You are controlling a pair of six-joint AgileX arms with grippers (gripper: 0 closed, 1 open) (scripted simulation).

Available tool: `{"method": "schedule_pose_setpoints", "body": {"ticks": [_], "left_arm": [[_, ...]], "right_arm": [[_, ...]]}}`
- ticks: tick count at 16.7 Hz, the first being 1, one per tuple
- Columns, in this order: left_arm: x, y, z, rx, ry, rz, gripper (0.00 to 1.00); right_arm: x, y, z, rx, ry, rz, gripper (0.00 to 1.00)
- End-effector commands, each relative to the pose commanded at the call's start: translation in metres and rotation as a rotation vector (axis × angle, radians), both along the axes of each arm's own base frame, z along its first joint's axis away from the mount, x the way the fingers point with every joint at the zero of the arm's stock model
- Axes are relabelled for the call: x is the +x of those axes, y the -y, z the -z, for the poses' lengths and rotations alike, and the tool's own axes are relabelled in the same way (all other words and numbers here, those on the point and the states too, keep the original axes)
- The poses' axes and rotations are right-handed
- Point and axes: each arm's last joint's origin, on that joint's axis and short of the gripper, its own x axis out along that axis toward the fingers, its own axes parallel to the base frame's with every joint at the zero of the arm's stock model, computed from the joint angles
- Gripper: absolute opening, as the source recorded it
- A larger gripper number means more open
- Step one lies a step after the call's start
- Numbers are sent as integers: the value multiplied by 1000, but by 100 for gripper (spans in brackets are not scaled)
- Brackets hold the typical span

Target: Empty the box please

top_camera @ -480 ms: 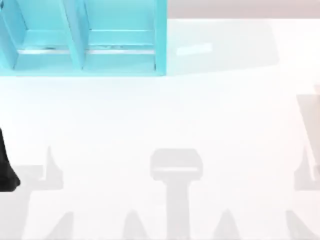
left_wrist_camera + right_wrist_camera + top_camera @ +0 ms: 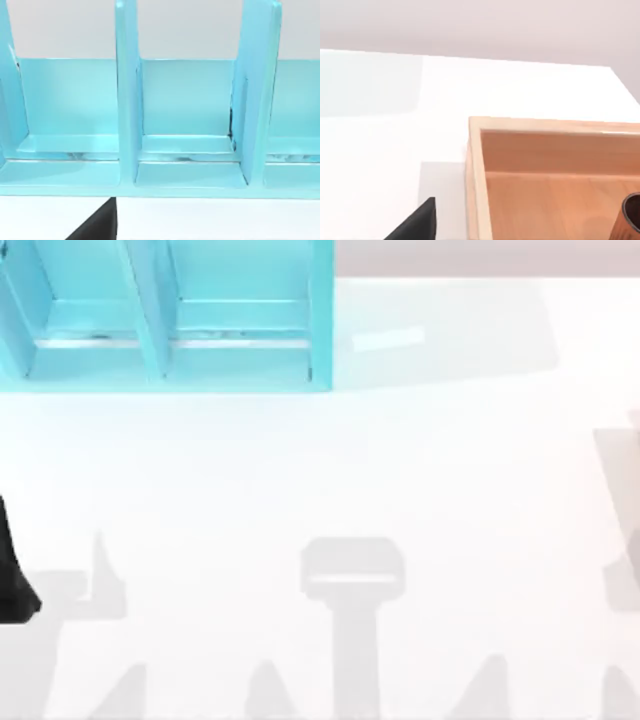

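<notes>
left arm (image 2: 15,580): tabletop's (image 2: 400,470) left edge, jaws unclear | wooden box (image 2: 530,150): brown cylinder (image 2: 627,217) inside | blue rack (image 2: 170,320): far-left | right jaws unclear

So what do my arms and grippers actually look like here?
Little of them is visible. The left arm appears as a plain black, tapering shape at the table's left edge. Each wrist view catches a matte black wedge of gripper, without markings or cables.

A white table (image 2: 400,470) carries a light-blue divided shelf rack (image 2: 170,315) at its far left corner. The right wrist view shows an open wooden box (image 2: 520,150) resting on the same white top, well short of its far edge.
</notes>
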Motion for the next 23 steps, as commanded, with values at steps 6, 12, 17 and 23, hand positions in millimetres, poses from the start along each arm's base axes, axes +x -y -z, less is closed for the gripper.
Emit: {"method": "schedule_pose_setpoints", "body": {"ticks": [6,12,17,23], "left_arm": [[0,0,0,0,0,0,100],[0,0,0,0,0,0,100],[0,0,0,0,0,0,100],[0,0,0,0,0,0,100]], "right_arm": [[50,29,-48,-21,-566,70,100],[122,83,-41,76,-1116,45,100],[145,122,-39,154,-1322,10,100],[147,126,-39,160,-1340,3,100]]}}
